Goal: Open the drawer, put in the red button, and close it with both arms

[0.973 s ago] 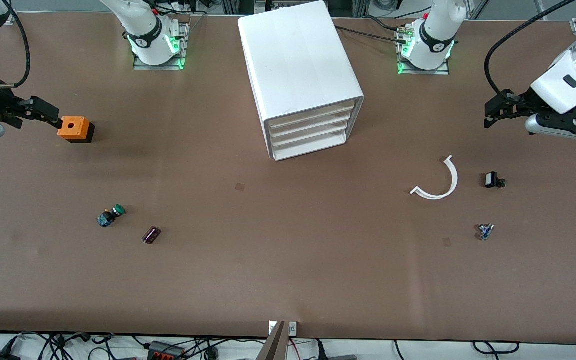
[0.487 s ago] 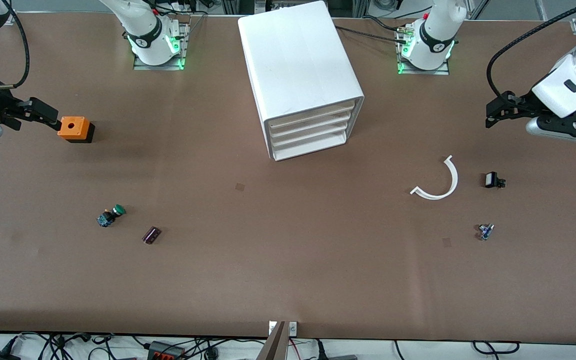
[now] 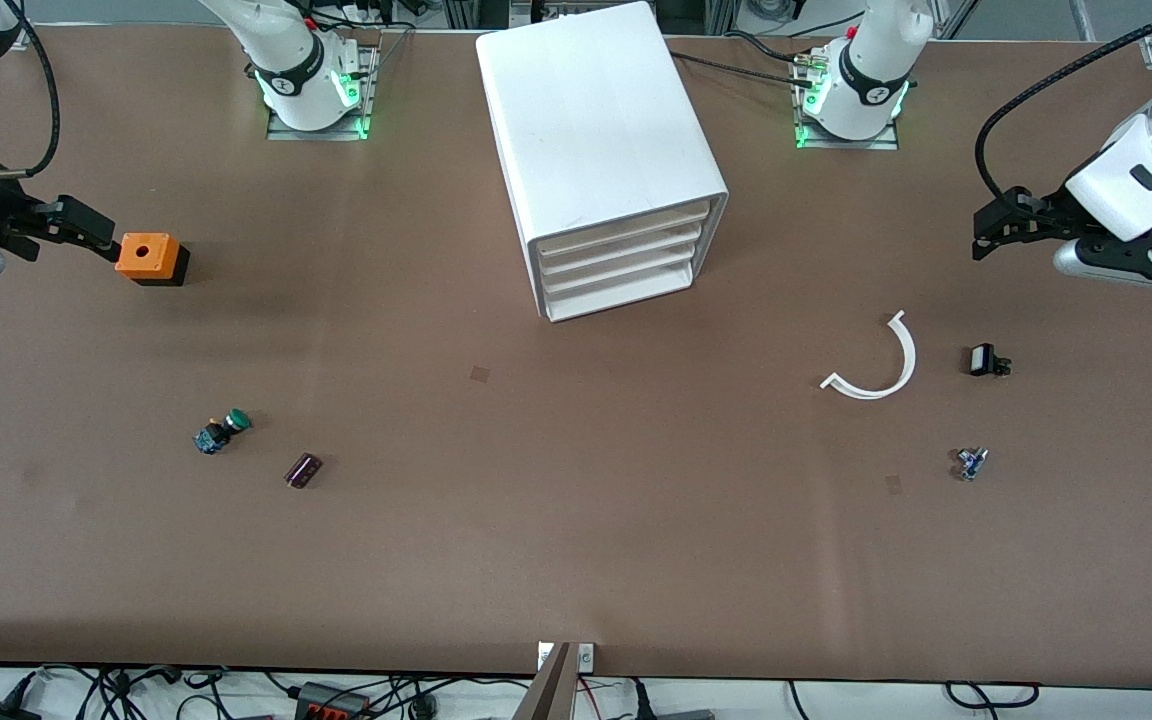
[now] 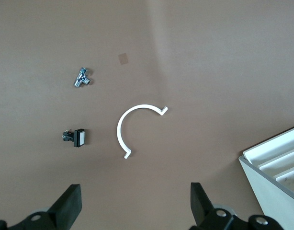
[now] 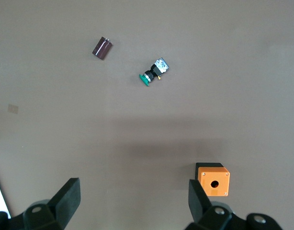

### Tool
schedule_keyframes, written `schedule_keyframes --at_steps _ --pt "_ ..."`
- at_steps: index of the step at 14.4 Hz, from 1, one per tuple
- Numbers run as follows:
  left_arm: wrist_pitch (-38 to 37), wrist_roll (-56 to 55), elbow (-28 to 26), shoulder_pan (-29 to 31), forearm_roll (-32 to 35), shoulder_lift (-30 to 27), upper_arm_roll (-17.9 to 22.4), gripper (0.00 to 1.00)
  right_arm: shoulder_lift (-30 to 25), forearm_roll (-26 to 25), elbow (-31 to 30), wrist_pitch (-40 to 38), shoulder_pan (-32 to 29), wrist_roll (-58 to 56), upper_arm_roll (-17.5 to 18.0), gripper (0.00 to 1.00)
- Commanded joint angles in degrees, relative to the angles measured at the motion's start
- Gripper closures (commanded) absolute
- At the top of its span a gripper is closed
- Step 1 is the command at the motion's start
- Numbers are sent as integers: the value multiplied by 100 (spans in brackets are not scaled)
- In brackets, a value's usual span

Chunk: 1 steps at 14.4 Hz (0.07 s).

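No red button shows in any view. The white drawer cabinet (image 3: 601,150) stands at the table's middle, and its stacked drawers (image 3: 626,262) all look shut; a corner of it shows in the left wrist view (image 4: 276,163). My left gripper (image 3: 984,228) hangs open and empty over bare table at the left arm's end; its own view (image 4: 135,211) shows the jaws wide apart. My right gripper (image 3: 86,226) is open and empty at the right arm's end, beside the orange box (image 3: 149,257). Its own view (image 5: 132,201) also shows the jaws wide apart.
A green-capped switch (image 3: 223,430) and a dark purple cylinder (image 3: 303,469) lie nearer the camera than the orange box (image 5: 213,180). A white curved strip (image 3: 874,360), a small black-and-white part (image 3: 984,360) and a tiny silver-blue part (image 3: 970,463) lie toward the left arm's end.
The left arm's wrist has stayed about where it was. The right gripper has stayed beside the orange box. Nothing on the table has moved.
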Motion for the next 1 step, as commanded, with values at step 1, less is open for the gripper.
schedule_keyframes --at_steps 1 --pt "-115 136 197 -12 39 104 36 0 -170 -94 -174 83 -41 -11 60 0"
